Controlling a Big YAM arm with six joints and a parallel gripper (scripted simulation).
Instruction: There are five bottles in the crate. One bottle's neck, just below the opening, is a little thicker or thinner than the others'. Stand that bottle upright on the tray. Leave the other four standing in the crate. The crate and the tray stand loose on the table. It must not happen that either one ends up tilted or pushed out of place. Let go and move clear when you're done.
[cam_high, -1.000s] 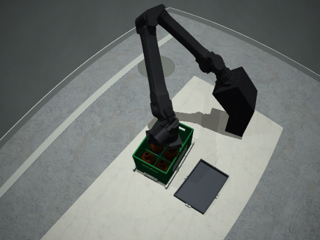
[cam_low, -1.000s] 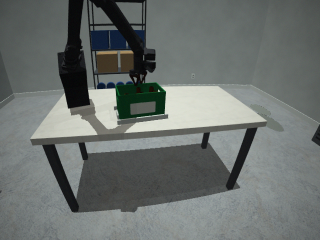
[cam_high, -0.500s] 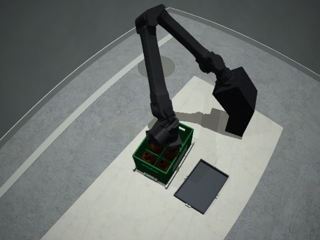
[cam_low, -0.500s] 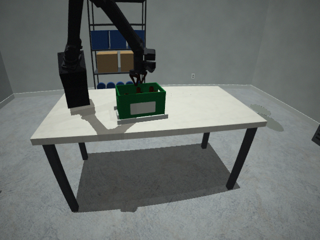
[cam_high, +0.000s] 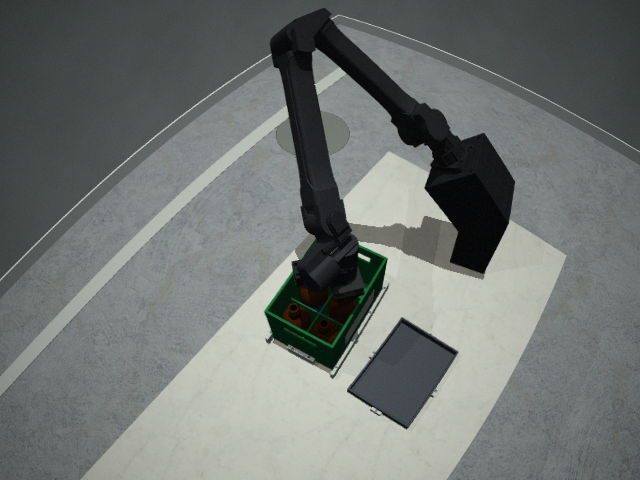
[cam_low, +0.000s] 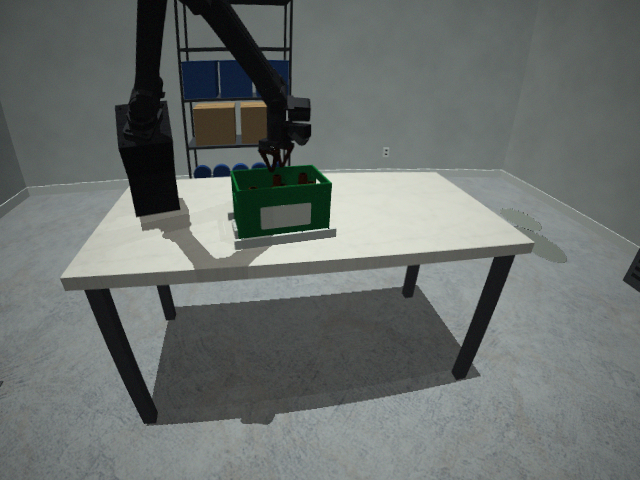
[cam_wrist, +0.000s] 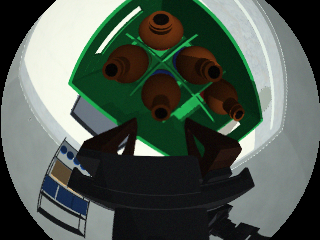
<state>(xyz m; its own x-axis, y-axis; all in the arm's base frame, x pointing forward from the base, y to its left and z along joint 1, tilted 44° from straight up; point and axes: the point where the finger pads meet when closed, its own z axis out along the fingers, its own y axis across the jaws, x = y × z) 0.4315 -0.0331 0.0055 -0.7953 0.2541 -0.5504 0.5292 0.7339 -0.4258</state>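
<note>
The gripper (cam_high: 347, 291) (cam_low: 276, 168) (cam_wrist: 161, 120) is hovering over the crate, its fingers standing moderately wide and holding nothing. Just below it, five bottles (cam_high: 325, 330) (cam_low: 302, 178) (cam_wrist: 160, 94) are standing in the compartments, one neck lying nearly in line with the gap between the fingertips; which neck is the odd one, I cannot tell. Around them, the green crate (cam_high: 305, 341) (cam_low: 284, 191) (cam_wrist: 112, 89) is resting beneath the gripper on the table (cam_high: 248, 392) (cam_low: 413, 217) (cam_wrist: 45, 45). Farther from the gripper, beyond the crate's long side, the grey tray (cam_high: 408, 369) (cam_wrist: 92, 115) is lying bare.
</note>
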